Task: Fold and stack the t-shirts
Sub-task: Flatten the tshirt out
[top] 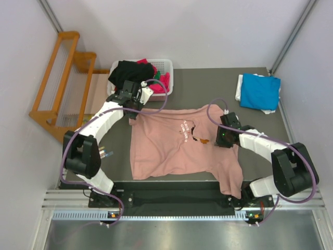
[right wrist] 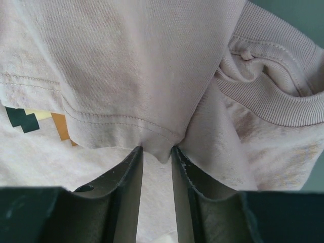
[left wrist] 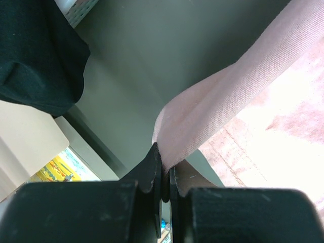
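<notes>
My left claw [left wrist: 161, 152] is squeezed tight on a fold of the pink t-shirt [top: 177, 146]. It has the shirt's upper left corner, close to the white basket [top: 167, 63]. I hold that edge up off the grey table [top: 208, 83] so the cloth pulls straight and does not bunch. My right claw [right wrist: 157, 152] is on the right side of the shirt, by the neck hole and the little orange picture [top: 200, 139]. Its two fingers stand a small way apart, and a pointy bit of hem sits right at the gap. I cannot tell if they pinch it yet. I think I want a hold on both sides so I can pull the shirt flat before I fold it. The shirt lies spread in the middle of the table, and one part droops over the edge at the lower right. A blue t-shirt [top: 260, 91] lies folded at the upper right, which looks like the spot for the pile. More shirts, one a black t-shirt [top: 130, 73], wait in the basket.
</notes>
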{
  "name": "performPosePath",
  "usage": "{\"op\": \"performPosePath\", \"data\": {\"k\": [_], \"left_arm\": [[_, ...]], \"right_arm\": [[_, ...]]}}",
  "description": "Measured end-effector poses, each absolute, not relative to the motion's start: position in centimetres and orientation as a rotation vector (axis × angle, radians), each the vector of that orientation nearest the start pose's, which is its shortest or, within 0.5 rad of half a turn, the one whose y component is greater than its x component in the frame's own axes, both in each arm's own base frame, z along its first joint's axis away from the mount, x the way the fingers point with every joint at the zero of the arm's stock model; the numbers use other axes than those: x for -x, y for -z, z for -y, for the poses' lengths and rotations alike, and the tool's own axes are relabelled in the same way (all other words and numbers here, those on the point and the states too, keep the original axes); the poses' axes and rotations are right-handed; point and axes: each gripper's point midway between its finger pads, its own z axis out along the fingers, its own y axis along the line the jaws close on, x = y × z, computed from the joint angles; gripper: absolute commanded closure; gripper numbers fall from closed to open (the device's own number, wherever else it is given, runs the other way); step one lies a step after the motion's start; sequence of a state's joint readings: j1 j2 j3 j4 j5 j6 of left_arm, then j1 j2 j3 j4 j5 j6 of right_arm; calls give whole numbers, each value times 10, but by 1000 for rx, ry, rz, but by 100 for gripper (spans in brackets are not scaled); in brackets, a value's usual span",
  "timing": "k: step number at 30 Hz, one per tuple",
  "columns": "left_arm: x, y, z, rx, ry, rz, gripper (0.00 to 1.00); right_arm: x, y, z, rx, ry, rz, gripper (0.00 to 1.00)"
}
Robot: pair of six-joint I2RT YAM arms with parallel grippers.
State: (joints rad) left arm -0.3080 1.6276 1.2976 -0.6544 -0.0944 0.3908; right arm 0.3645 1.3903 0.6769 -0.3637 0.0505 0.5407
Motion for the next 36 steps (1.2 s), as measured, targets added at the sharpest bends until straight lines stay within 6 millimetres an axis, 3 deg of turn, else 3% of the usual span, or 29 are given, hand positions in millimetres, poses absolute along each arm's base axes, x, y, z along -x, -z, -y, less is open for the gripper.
{"op": "performPosePath", "data": {"k": [2, 8, 13, 17, 20, 22, 25, 29, 33, 36], "left_arm": [[-382, -128, 88, -840, -153, -2412, 100], [-379, -128, 87, -840, -153, -2412, 100], [-377, -126, 85, -840, -159, -2415, 100], [-377, -127, 82, -833, -178, -2415, 100], [-381, -133, 79, -818, -207, -2404, 100], [-387, -145, 79, -806, -225, -2392, 100], [-412, -175, 82, -765, -252, -2327, 100], [-432, -204, 85, -729, -274, -2262, 100], [-441, -209, 85, -737, -298, -2251, 100], [-440, -203, 83, -757, -313, -2271, 100]], "right_arm": [[-261, -21, -113, -252, -234, -2654, 75], [-264, -21, -114, -248, -233, -2654, 100], [-265, -21, -115, -249, -234, -2654, 100], [-278, -38, -119, -241, -248, -2620, 100], [-303, -78, -125, -226, -274, -2523, 100], [-324, -116, -129, -220, -295, -2428, 100], [-362, -188, -130, -231, -336, -2251, 100], [-395, -256, -112, -289, -354, -2083, 100], [-421, -279, -80, -372, -335, -2021, 100], [-439, -273, -55, -438, -313, -2025, 100]]}}
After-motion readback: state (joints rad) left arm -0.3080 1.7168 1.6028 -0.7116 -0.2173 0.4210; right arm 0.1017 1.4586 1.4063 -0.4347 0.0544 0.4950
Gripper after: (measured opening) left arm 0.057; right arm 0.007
